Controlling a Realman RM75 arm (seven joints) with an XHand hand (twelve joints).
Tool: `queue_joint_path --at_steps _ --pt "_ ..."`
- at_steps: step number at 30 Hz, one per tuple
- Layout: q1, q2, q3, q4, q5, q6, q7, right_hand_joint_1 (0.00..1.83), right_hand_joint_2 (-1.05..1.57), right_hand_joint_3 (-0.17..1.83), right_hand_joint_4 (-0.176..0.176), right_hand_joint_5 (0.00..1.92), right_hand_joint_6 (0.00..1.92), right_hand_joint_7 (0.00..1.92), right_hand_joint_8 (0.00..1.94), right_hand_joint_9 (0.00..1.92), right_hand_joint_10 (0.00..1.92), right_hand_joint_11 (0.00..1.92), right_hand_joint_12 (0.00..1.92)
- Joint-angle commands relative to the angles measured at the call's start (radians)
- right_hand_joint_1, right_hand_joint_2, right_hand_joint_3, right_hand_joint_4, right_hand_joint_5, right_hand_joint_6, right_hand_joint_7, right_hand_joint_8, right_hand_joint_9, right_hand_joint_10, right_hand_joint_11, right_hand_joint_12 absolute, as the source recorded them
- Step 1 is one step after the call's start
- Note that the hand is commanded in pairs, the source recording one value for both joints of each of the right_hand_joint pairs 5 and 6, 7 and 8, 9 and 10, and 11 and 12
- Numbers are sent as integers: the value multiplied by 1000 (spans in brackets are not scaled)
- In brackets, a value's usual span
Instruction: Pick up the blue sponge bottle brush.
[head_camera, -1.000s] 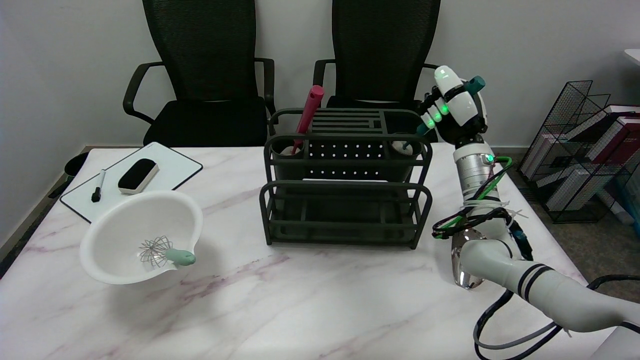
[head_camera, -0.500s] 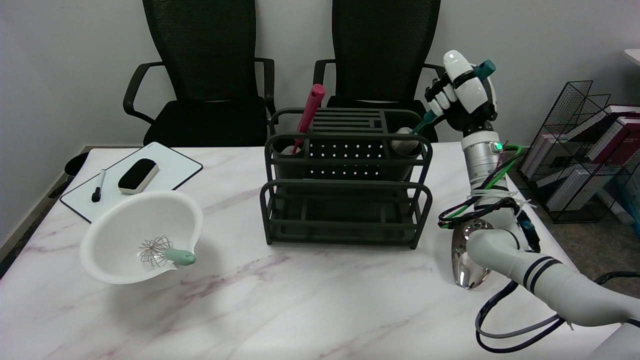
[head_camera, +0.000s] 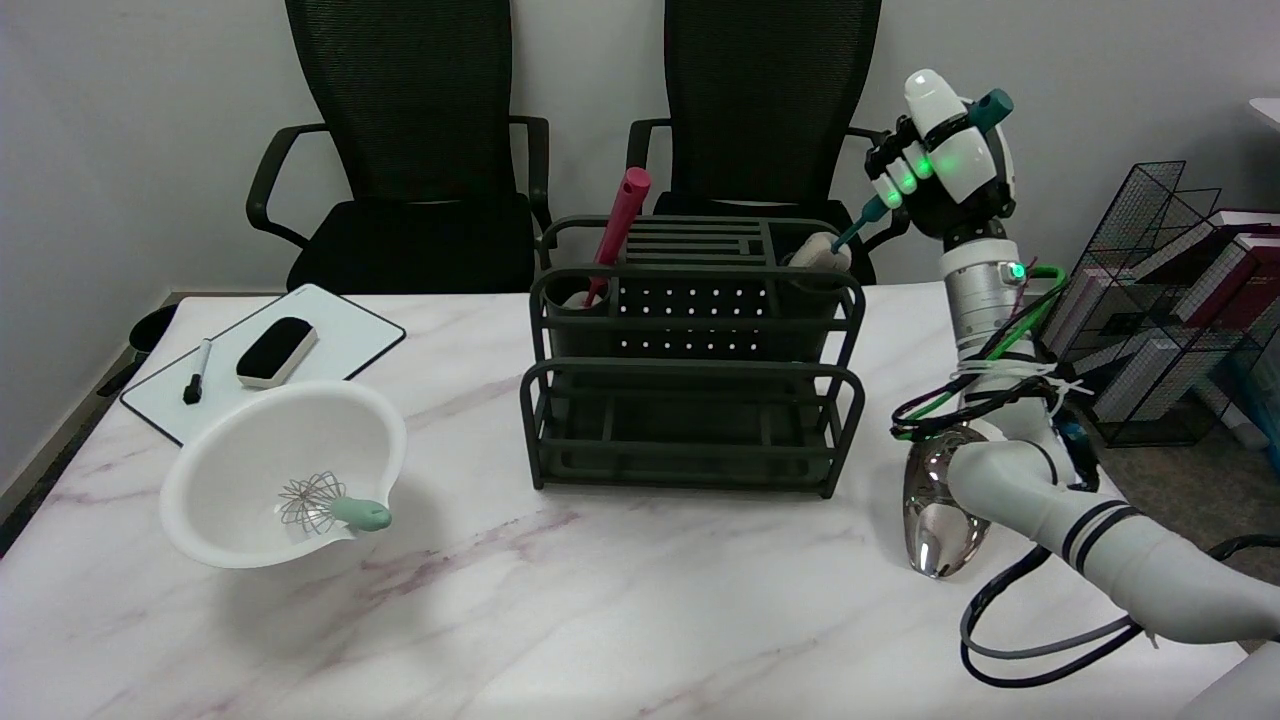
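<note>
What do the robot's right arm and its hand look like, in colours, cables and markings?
The right arm is white with smooth rounded links and two thin black rings near the elbow. A silver metal wrist section carries a small green light. Black, green and grey cables run along it, tied with white cable ties. The right hand is black with glossy white shells and green lights on the fingers.

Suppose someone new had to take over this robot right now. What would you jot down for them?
Right hand: raised above the rack's right end, gripping the teal handle of the sponge bottle brush.
Brush: tilted, its pale sponge head at the rim of the dark rack's right cup, not fully clear of it.
Red-handled tool: stands in the rack's left cup, untouched.
Done: brush grasped and mostly lifted out.
Left: lift until the sponge head clears the rack.
</note>
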Motion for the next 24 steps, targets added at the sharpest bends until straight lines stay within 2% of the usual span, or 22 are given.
queue_joint_path --at_steps 1,17,24 --pt "-48 67 60 133 -32 -95 -1 921 1571 553 0 1920 1920 1920 1920 1920 1920 1920 1920" --pt "-104 68 129 191 -34 -136 -1 928 1571 555 0 1920 1920 1920 1920 1920 1920 1920 1920" --pt "-104 113 151 268 -56 -223 -1 927 1571 550 0 1920 1920 1920 1920 1920 1920 1920 1920"
